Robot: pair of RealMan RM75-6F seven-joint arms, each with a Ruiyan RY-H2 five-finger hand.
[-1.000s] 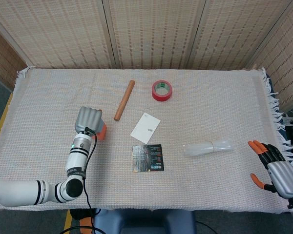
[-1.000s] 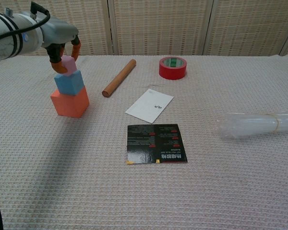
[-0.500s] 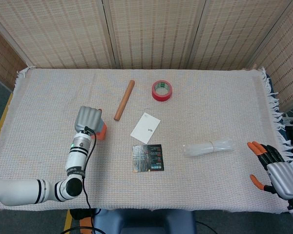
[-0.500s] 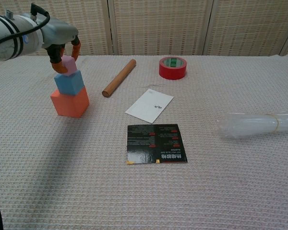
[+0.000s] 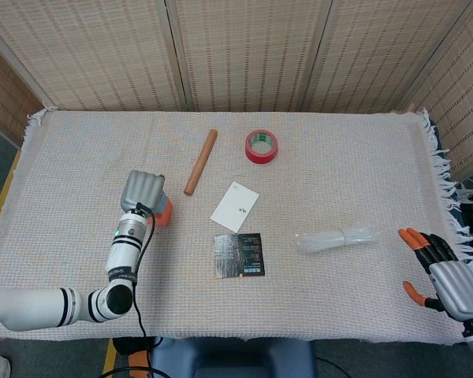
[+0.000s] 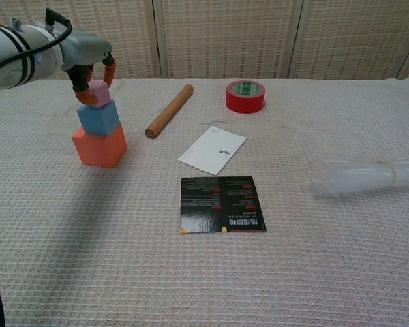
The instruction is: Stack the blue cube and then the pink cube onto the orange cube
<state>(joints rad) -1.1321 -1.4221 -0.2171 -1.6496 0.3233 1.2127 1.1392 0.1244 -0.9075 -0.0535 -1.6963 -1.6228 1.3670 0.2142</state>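
Observation:
In the chest view the orange cube [image 6: 99,146] stands on the cloth at the left, with the blue cube [image 6: 99,118] on top of it. The small pink cube [image 6: 99,93] sits on the blue one, pinched between the orange fingertips of my left hand [image 6: 82,51]. From the head view my left hand [image 5: 143,191] covers the stack; only a sliver of the orange cube [image 5: 165,212] shows. My right hand [image 5: 445,272] rests at the table's right edge, fingers spread and holding nothing.
A wooden dowel [image 5: 200,161], a red tape roll [image 5: 261,146], a white card [image 5: 235,206], a black card [image 5: 239,254] and a clear plastic roll [image 5: 337,238] lie across the middle of the woven cloth [image 5: 339,173]. Screens stand behind.
The left hand has barely shifted, still holding the pink cube on the blue one. The right hand has edged slightly lower at the table edge.

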